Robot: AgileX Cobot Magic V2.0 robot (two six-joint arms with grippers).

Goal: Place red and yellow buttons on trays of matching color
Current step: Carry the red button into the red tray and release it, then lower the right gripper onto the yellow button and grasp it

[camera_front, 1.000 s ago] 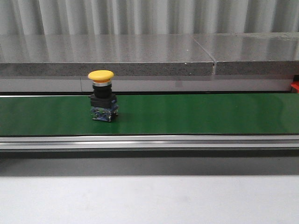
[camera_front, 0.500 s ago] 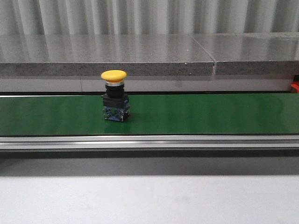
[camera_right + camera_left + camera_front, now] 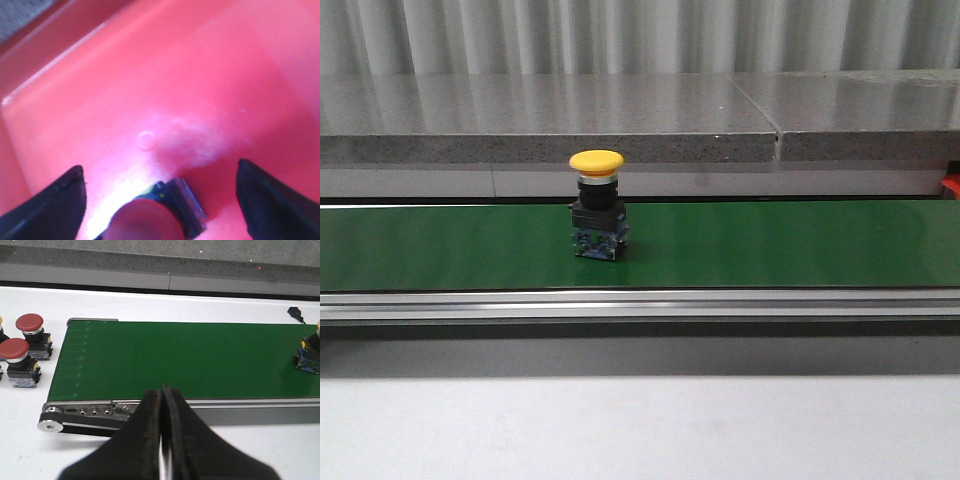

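Note:
A yellow button [image 3: 597, 204] stands upright on the green conveyor belt [image 3: 770, 243]; in the left wrist view the same yellow button [image 3: 309, 353] shows at the belt's far end. Two red buttons [image 3: 29, 328] [image 3: 15, 354] stand on the white table beside the belt's near end. My left gripper [image 3: 161, 394] is shut on nothing, hovering before the belt's front rail. My right gripper [image 3: 160, 170] is open inside the red tray [image 3: 210, 75], its fingers apart on either side of a red button [image 3: 147, 220] resting on the tray floor. The yellow tray is out of view.
A grey stone ledge [image 3: 550, 120] runs behind the belt. The belt's metal rail [image 3: 640, 303] lies along its front side. A sliver of the red tray [image 3: 951, 186] shows at the far right. A black cable end [image 3: 296, 313] lies behind the belt.
The yellow button has travelled to the right along the belt. Neither arm shows in the front view.

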